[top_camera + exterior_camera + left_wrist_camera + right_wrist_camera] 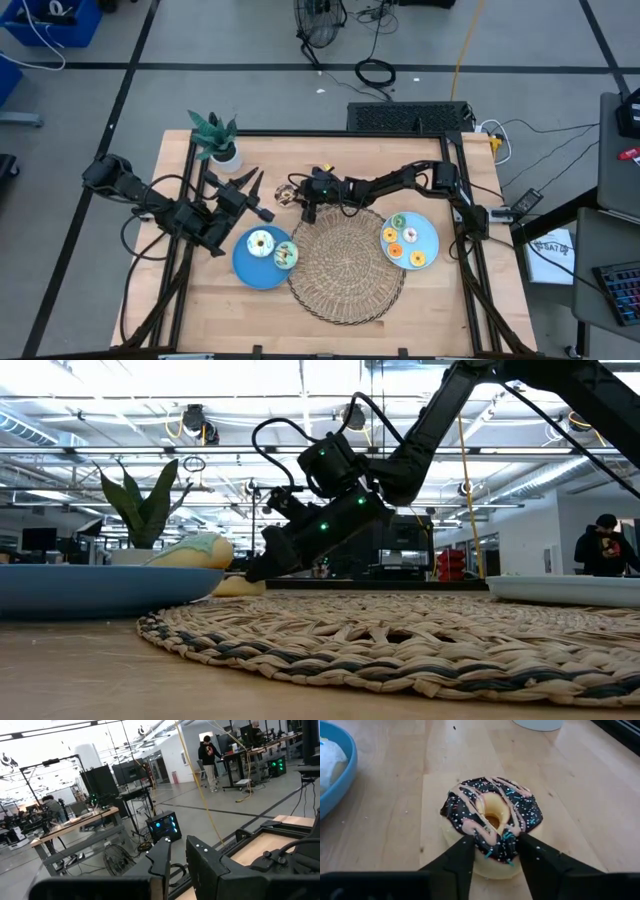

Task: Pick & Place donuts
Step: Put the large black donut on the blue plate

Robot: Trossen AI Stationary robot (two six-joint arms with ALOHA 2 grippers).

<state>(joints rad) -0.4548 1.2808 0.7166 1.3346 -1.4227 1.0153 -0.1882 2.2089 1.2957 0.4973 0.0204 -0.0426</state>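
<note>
Just beyond the woven mat [345, 262], on the bare wooden table [440, 300], the right gripper [492, 847] has its two fingers set on either side of the near rim of a chocolate donut [492, 812], closing on it. Meanwhile the left gripper [262, 212], jaws slightly open and empty, hangs above the table near the left blue plate [250, 268], which carries a white donut [261, 243] and a green one [285, 255].
</note>
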